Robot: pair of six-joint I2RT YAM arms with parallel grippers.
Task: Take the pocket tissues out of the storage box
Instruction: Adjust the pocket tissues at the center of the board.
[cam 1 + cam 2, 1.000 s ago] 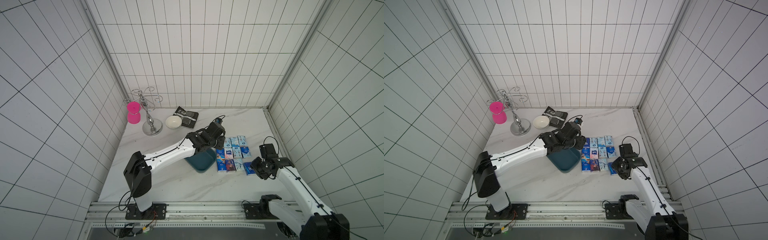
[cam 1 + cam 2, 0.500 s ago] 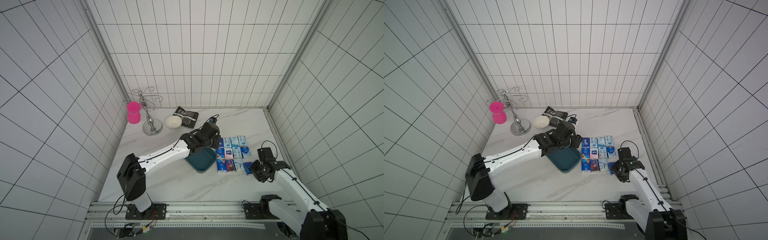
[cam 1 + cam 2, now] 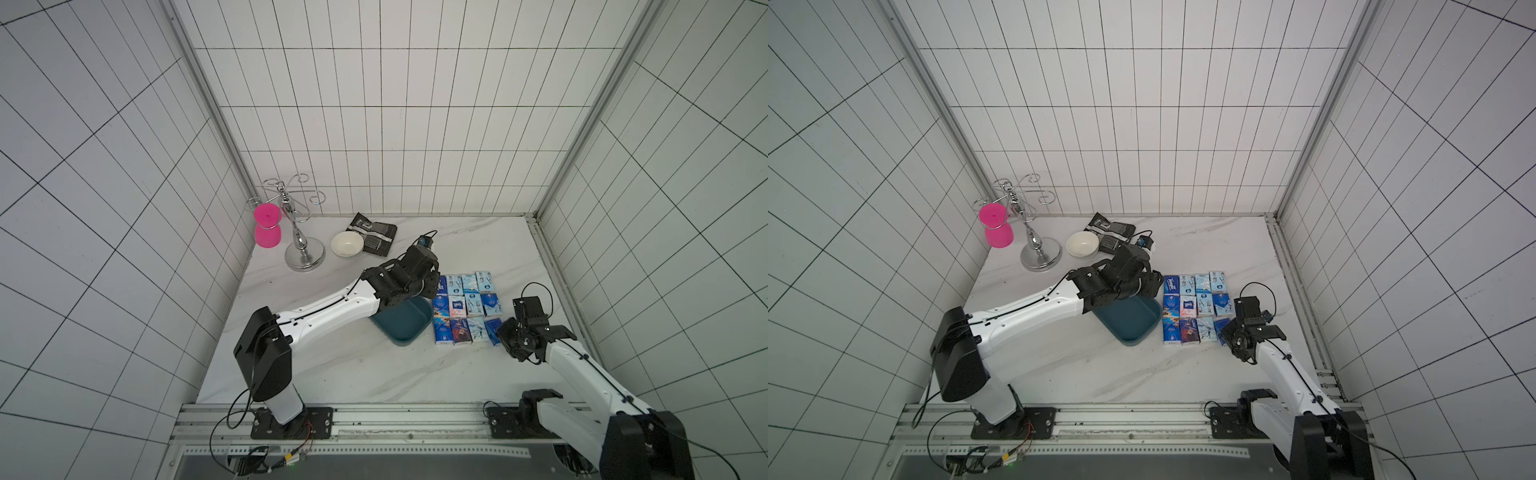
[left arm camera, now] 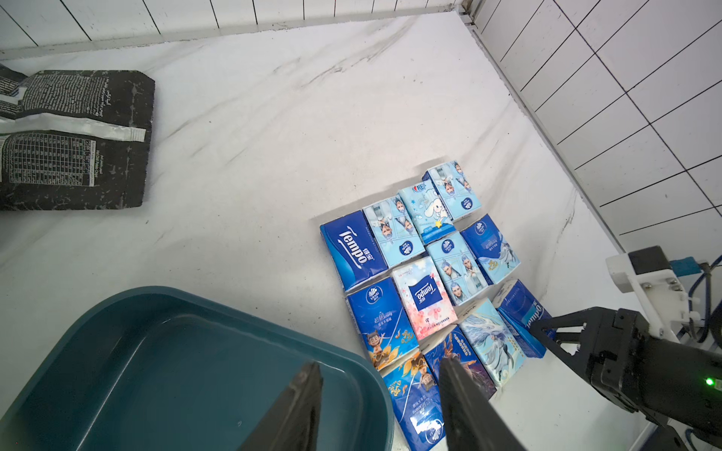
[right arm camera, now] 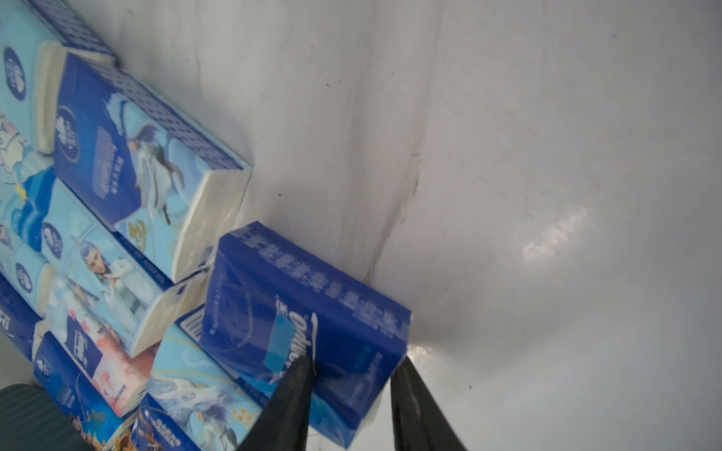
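The dark teal storage box (image 3: 405,328) (image 3: 1129,322) (image 4: 176,371) sits mid-table, and its visible inside is bare. Right of it, several pocket tissues (image 3: 465,305) (image 3: 1196,305) (image 4: 422,281) lie in a tidy grid on the marble. My left gripper (image 4: 381,369) (image 3: 430,282) hovers open over the box's rim beside the grid, nothing between its fingers. My right gripper (image 5: 351,363) (image 3: 500,332) is at the grid's near right corner. Its fingers press both sides of a dark blue packet (image 5: 304,312) (image 4: 523,316) that leans tilted on its neighbours.
At the back left stand a white bowl (image 3: 346,244), a black-and-silver pouch (image 3: 374,232), a chrome hook stand (image 3: 303,249) and a pink cup (image 3: 267,226). A metal rail (image 3: 557,282) and the tiled wall run just right of the packets.
My right gripper has lowered onto the grid's corner packet and its jaws have narrowed around it. The left arm has shifted slightly to the left, its gripper still open.
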